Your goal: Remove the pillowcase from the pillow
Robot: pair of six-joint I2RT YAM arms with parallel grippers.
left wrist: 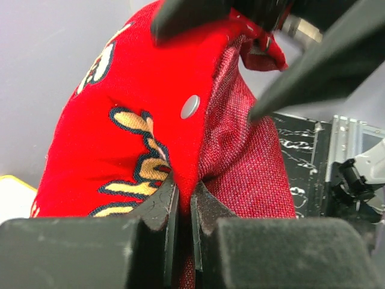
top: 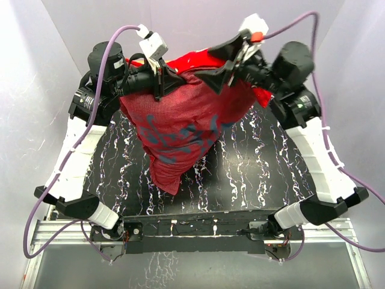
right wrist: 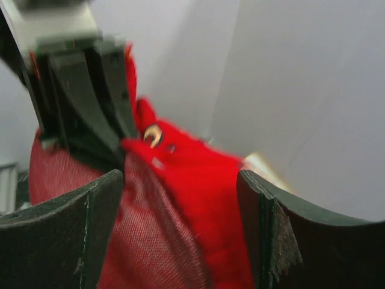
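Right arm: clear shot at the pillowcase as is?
Likely yes. The open right gripper straddles the top of the pillowcase; only the left gripper, shut on it nearby, crowds the spot.

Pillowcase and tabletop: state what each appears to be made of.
Pillowcase: woven cloth, matte; coarse weave shows on its dull inside, with a silvery snap. Tabletop: black, white-veined, marble look; real stone or print, cannot tell.

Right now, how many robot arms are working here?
2. The left arm rises at the left of the table, the right arm at its right; both reach the red pillowcase.
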